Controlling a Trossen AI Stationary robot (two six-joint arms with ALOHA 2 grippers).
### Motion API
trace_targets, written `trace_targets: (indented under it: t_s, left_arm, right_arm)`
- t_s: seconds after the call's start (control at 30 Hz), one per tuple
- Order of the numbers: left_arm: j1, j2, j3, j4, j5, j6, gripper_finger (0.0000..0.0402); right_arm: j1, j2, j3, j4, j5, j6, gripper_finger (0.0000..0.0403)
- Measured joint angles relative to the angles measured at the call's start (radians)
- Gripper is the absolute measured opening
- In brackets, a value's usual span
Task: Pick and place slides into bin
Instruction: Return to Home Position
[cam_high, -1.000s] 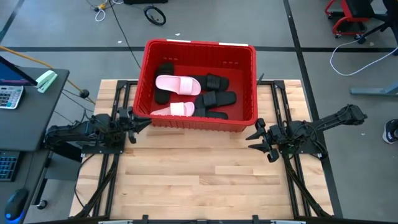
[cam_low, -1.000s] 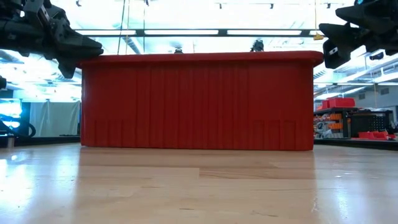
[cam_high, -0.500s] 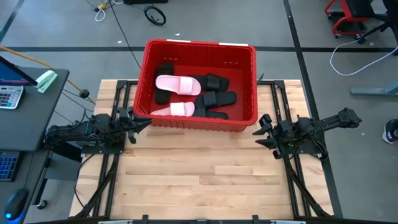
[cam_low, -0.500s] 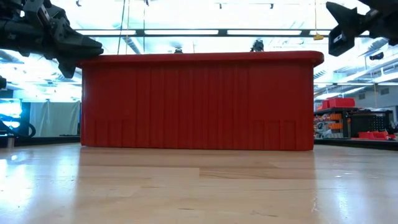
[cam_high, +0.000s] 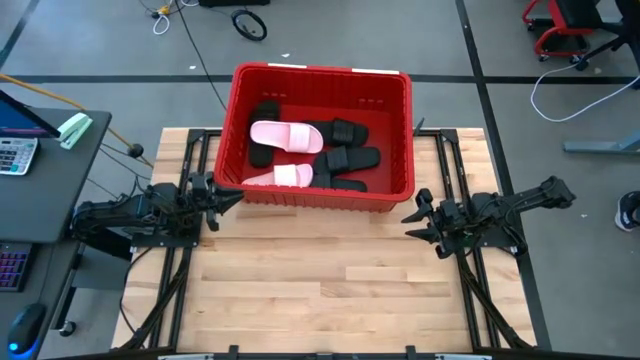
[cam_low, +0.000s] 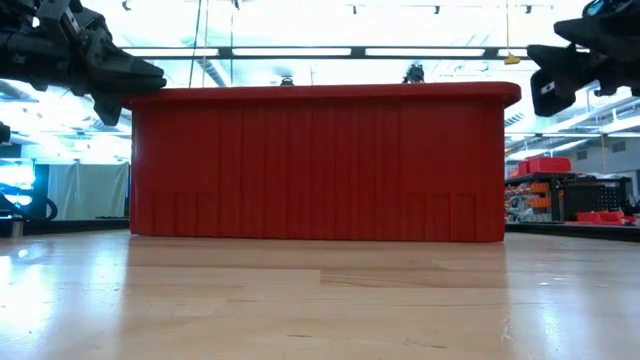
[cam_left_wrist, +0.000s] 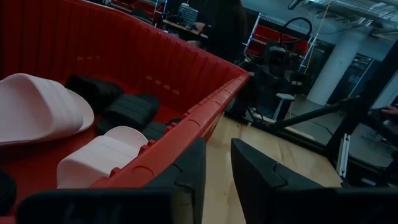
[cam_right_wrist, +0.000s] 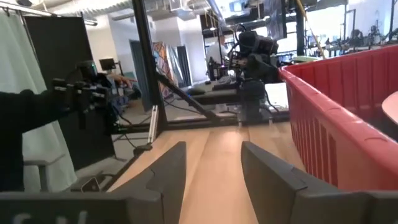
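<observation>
The wooden table (cam_high: 320, 290) is seen nearest. Farther in, the left gripper (cam_high: 233, 195) is held above the table, just beside the near left corner of the bin (cam_high: 404, 130), at about rim height in the low view. Its fingers are parted by a narrow gap and nothing is held between them. The right gripper (cam_high: 411, 218) is held off the near right corner, a little apart from the wall. Its fingers are spread wider and nothing is gripped. The bin is set at the far side of the table, across its middle. The slides (cam_high: 345, 130) are all found inside it. Two pink slides (cam_high: 285, 136) are laid at the left, one of them against the near wall, and black slides (cam_high: 355, 158) are packed around them and to the right.
</observation>
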Motion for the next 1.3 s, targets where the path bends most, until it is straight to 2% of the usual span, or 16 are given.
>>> trace_targets:
  t_s: [0.37,1.3]
  left_arm:
    - [-0.015,-0.002,0.0,-0.003,-0.007,0.0,0.0075]
    - [-0.029,0.001,0.0,-0.002,0.0,-0.001,0.0088]
  right_arm:
    - [0.0,-0.073,0.0,-0.034,0.0,0.0,0.016]
    - [0.0,-0.067,0.0,-0.035,0.0,0.001,0.016]
